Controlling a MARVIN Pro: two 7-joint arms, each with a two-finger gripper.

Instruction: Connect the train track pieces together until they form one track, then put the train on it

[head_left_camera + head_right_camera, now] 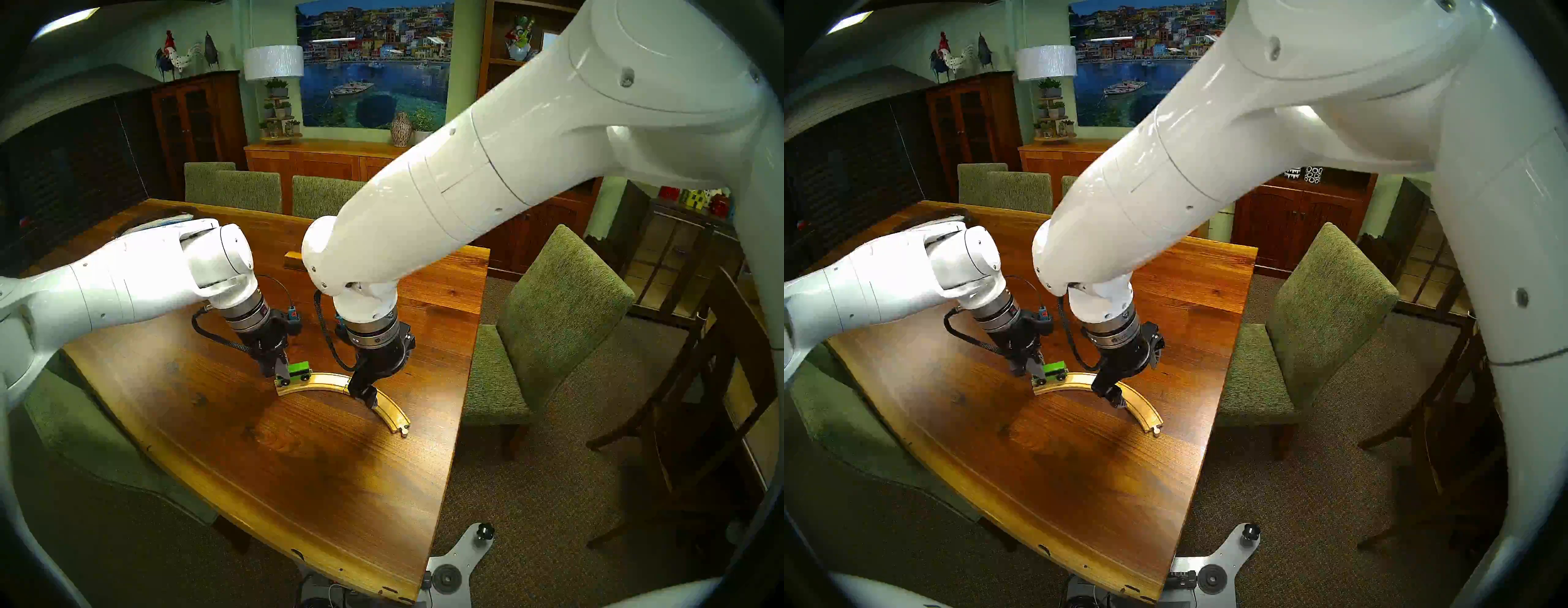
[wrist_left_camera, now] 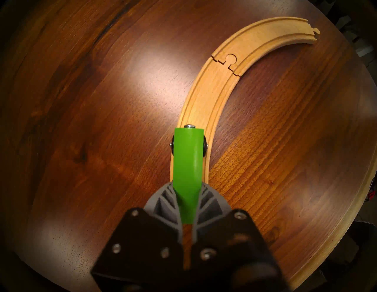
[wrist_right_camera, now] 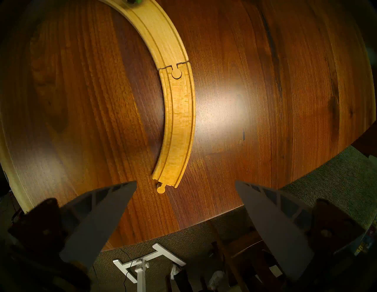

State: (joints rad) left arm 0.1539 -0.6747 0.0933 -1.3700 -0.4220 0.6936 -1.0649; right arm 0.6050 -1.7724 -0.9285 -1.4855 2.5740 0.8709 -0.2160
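Track [image 2: 206, 95] pieces lay joined as one arc on the worktop [image 1: 297, 446]. My left jaws were clamped on the train [image 2: 187, 161], poised over the arc's end; right jaws hung apart, empty. Next I judged: seat the wheels in the grooves, then release.

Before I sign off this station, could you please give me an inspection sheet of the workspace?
Surface: wooden table, glossy.
Job's things: track, two curved pieces joined, peg seated; green train over one end.
Clutter: wooden block at the far edge.
Grippers: left gripper shut on the train; right gripper open, above the track's other end.
Cables: black cable looped at each wrist.
Surroundings: green chairs, sideboard.
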